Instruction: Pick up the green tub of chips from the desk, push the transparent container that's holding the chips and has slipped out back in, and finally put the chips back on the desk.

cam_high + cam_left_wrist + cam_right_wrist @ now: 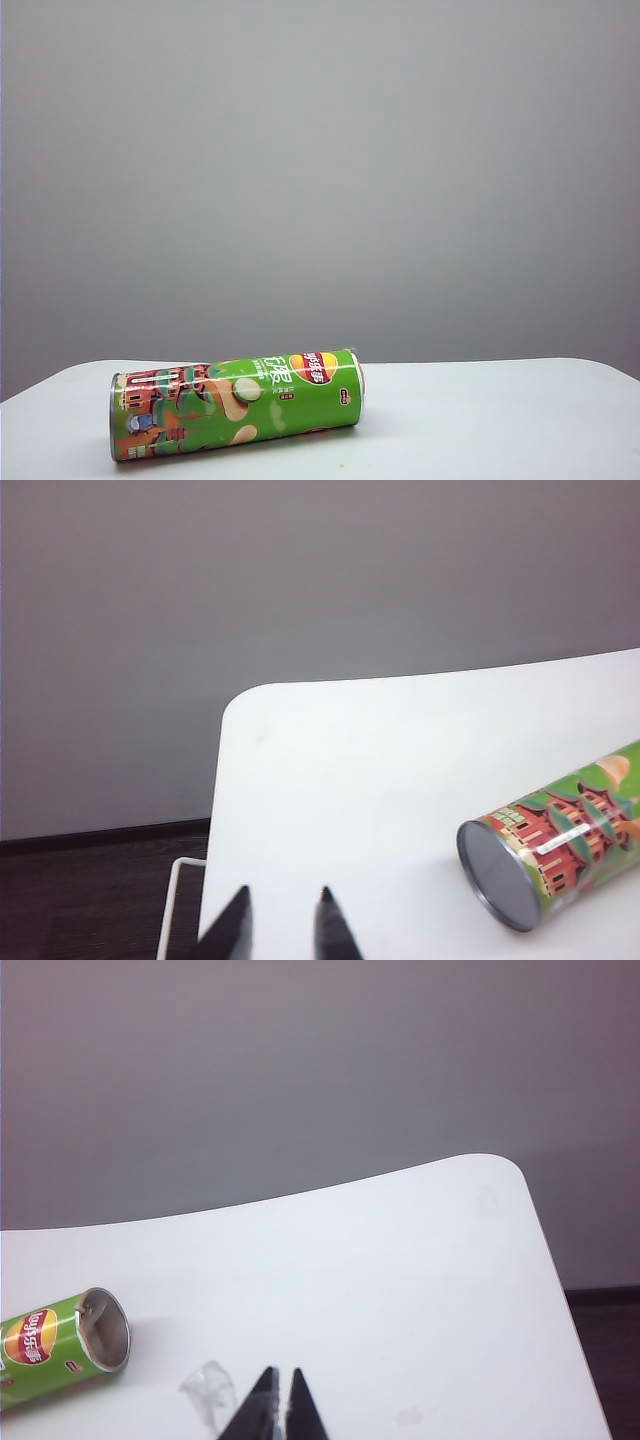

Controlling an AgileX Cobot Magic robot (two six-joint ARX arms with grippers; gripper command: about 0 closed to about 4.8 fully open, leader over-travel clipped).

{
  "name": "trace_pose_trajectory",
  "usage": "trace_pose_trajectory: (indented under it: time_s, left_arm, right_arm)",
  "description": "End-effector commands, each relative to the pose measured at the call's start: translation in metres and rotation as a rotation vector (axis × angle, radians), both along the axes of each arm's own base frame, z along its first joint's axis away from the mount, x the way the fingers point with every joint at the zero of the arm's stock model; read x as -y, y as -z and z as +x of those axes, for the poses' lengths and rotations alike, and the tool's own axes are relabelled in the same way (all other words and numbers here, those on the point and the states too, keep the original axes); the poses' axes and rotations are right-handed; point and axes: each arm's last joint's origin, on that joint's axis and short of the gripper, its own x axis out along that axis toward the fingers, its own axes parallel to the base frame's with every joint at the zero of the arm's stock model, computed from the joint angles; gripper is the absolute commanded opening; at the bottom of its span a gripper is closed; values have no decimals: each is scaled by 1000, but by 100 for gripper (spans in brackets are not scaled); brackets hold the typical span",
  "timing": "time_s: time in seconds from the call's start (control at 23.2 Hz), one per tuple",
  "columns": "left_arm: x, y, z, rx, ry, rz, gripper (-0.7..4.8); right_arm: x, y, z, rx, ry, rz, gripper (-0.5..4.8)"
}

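Both grippers hang well above the near part of the desk (480,420), clear of everything on it. Left gripper (283,905) shows only its two dark fingertips (235,920), which stand a small way apart with bare white tabletop showing in the gap and nothing between them; they sit over the desk's corner, close to its edge, with dark floor and a thin white frame (172,910) beyond that edge. Off to one side of this gripper, well apart from it, the green tub of chips (560,855) lies on its side, its flat silver-rimmed closed end turned toward the camera and the red building artwork just behind that rim. Right gripper (281,1385) has its fingertips (262,1400) nearly touching, a thin sliver between them, holding nothing. Just beside it on the desk lies a small crumpled scrap of clear film (208,1390), not touching the fingers. Farther off on the same side, the tub's open end faces this camera, its inside dim; whether the transparent container sits within cannot be told. From the exterior view the tub rests lengthwise near the desk's front edge, and neither gripper appears there.
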Motion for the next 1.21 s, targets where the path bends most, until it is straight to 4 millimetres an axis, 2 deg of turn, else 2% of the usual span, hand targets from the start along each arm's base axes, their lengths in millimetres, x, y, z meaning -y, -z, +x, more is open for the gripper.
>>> trace_pose_trajectory:
  time_s: [0.04,1.21]
  left_arm:
    - [0,1,0,-18,7,-44,80]
    - [0,1,0,-18,5,-48,80]
  right_arm:
    - [0,3,0,-17,-7,1,12]
    - [0,3,0,-16,-6,1,12]
